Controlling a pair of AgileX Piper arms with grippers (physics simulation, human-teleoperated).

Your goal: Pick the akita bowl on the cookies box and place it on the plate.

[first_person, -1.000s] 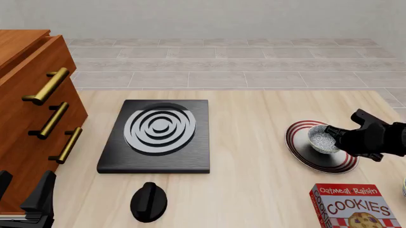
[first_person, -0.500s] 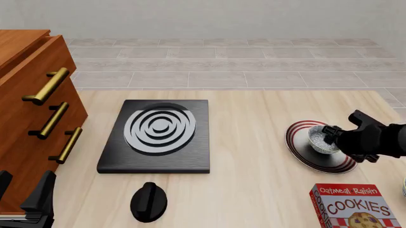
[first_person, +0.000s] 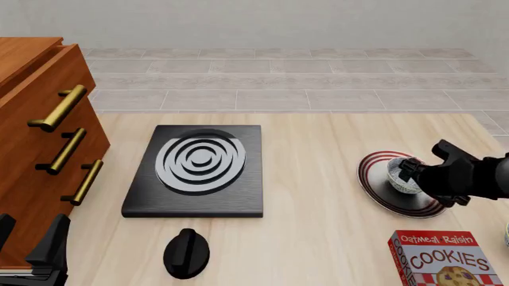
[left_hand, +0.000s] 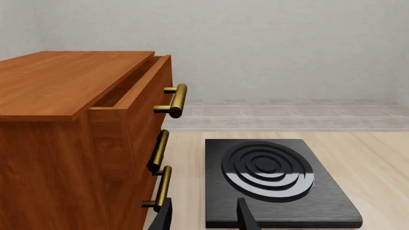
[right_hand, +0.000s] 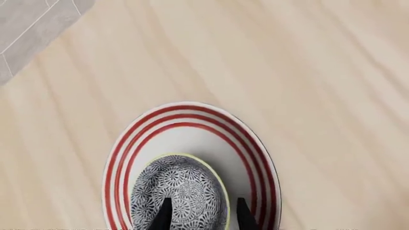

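The akita bowl (first_person: 399, 177) (right_hand: 182, 189), white with dark speckles, sits upright on the plate (first_person: 382, 193) (right_hand: 191, 124), off centre toward the rim nearest my right arm. My right gripper (first_person: 411, 173) (right_hand: 203, 216) hangs over the bowl, open. One finger is inside the bowl and the other is outside its rim, and neither visibly presses on it. The cookies box (first_person: 445, 259) lies at the table's near right corner with nothing on top. My left gripper (first_person: 30, 235) (left_hand: 203, 218) rests open and empty at the near left, beside the cabinet.
A black stove slab with grey rings (first_person: 195, 170) (left_hand: 275, 177) lies mid-table, with a black knob (first_person: 186, 253) in front of it. A wooden cabinet with brass handles (first_person: 40, 131) (left_hand: 76, 120) stands at the left, its top drawer slightly out.
The right gripper has shifted slightly left and lower over the plate. The bowl was already sitting on the plate and has barely changed. The left arm has not moved.
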